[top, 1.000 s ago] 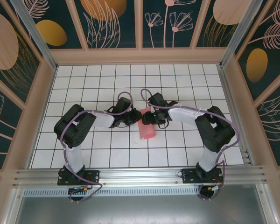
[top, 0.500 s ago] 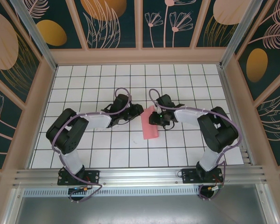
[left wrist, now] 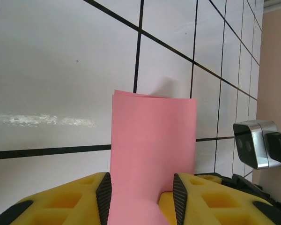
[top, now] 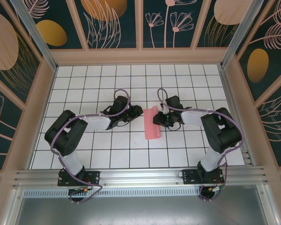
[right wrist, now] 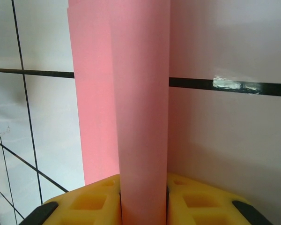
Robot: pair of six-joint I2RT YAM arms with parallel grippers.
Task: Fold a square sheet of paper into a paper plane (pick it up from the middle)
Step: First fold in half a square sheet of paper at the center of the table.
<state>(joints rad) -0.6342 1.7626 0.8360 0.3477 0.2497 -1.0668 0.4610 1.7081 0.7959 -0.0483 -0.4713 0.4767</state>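
1. The paper (top: 152, 123) is lying about mid-table, well away from all four edges. It's folded into a narrow pink strip running from the far side toward the near side.
2. The table (top: 84, 150) is showing glossy white tiles with thin black grid lines, and the wrist views are catching smeary glare on them.
3. The left gripper (top: 138, 113) is sitting just beside the strip's left edge, raised above the tiles. In its wrist view the yellow fingers (left wrist: 61, 204) with black pads are standing apart, released. The flat end of the strip is lying between them and nothing's getting squeezed.
4. The right gripper (top: 156, 119) is sitting at the strip's right edge, touching it. In its wrist view the fingers (right wrist: 84, 204) are pressing on both sides of a raised flap, so it's grasping the paper.
5. A silver camera housing (left wrist: 253, 143) is peeking in at the right of the left wrist view.
6. The black left arm (top: 68, 133) and right arm (top: 220, 131) are bending inward from bases sitting on an aluminium rail (top: 140, 174) along the near edge.
7. Room-wise, the walls (top: 112, 21) are closing in the far, left and right edges. They're showing dark teal panels printed with pale leaves, flowers and orange blobs, set in light wooden frames. Metal posts (top: 35, 33) are slanting up at the two far corners.
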